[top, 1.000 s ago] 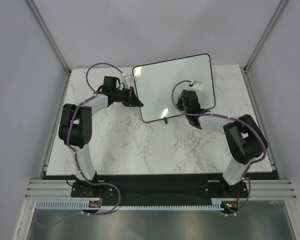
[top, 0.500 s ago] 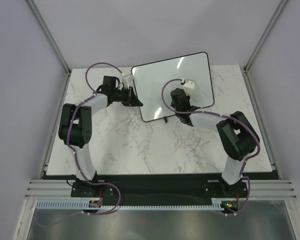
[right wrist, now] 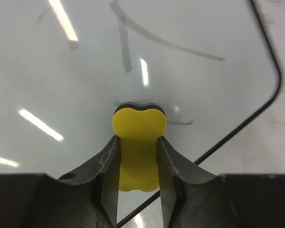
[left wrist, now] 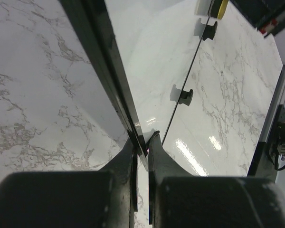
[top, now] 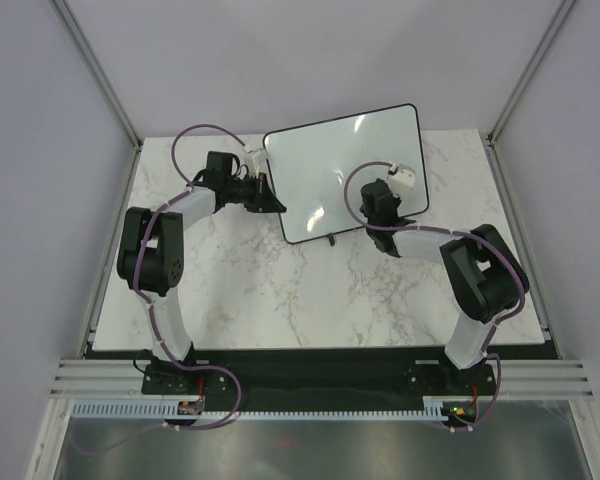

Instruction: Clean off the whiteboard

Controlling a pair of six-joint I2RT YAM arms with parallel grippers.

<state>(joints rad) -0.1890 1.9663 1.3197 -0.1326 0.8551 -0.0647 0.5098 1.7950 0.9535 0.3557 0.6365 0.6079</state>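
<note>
The whiteboard [top: 320,170] stands at 12 o'clock on the tabletop [top: 280,290], propped at a slant on its small black feet [left wrist: 185,96] with its glossy face turned up toward the arms. From here it looks nearly clean. A few dark strokes [right wrist: 166,45] are left near its right-hand corner, so I'd judge the job is close to done.

The left hand [left wrist: 141,142] is shut narrow on the thin black frame at about 8 o'clock on the whiteboard, apparently to brace it against sliding under the wiping.

The right hand [right wrist: 137,140] hangs over the 4 o'clock part, clamped on a yellow eraser [right wrist: 138,121]. The dark pad seems pressed to the surface. The strokes lie from 12 to 2 o'clock of the eraser, which suggests the next wipe goes that way.
</note>
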